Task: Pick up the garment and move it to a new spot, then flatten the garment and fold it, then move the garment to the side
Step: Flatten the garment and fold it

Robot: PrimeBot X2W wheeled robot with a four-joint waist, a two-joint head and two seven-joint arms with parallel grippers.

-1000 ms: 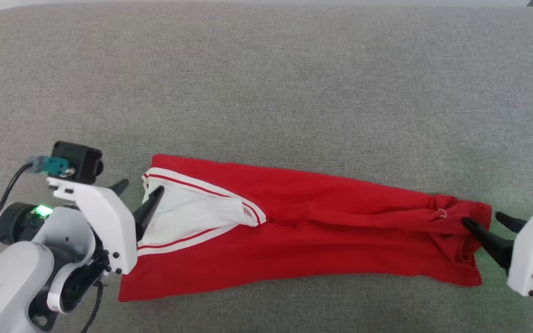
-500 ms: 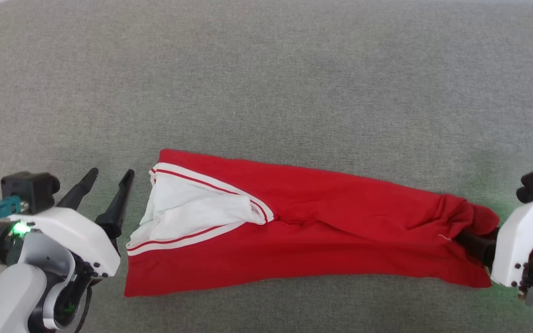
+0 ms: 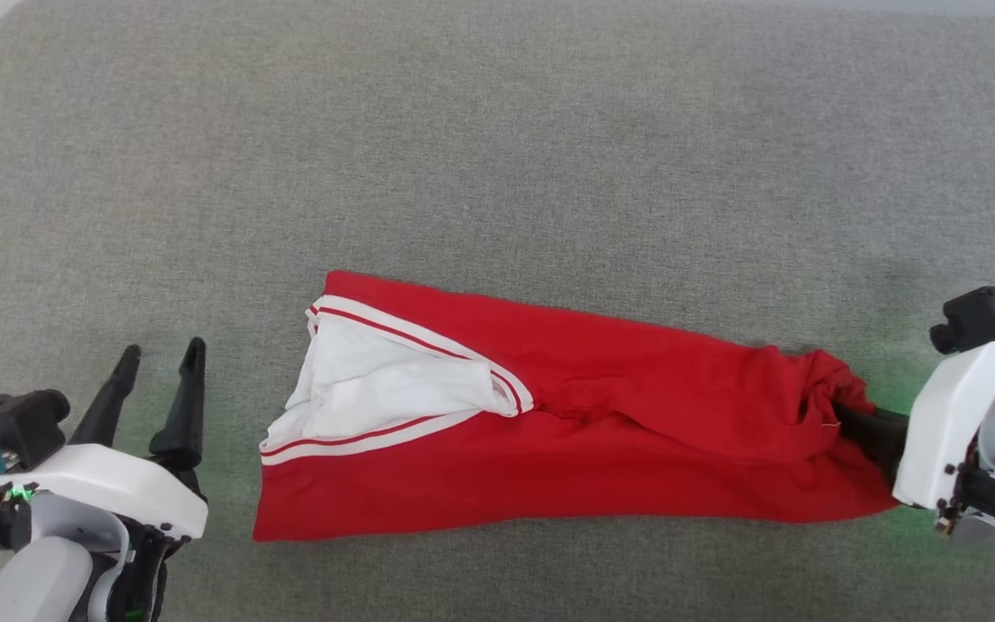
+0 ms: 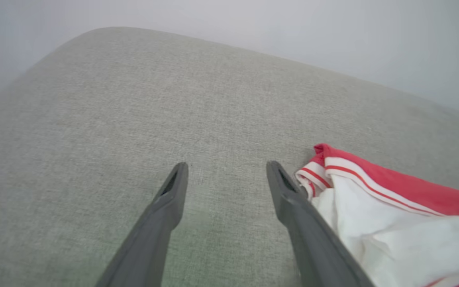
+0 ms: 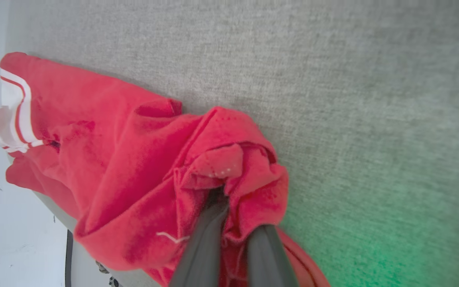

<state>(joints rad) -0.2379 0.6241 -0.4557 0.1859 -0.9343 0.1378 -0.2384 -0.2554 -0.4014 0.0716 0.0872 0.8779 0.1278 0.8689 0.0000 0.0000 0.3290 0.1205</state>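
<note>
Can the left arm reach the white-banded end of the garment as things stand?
Probably yes. The left gripper is open beside that end of the garment, with bare grey cushion between them and nothing in the way.

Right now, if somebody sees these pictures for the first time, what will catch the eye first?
The bright red garment with white striped bands lies stretched out across the grey fabric surface. The right gripper is shut on its bunched red end at the right. The left gripper stands open beside the white-lined end at the left, not touching it.
</note>
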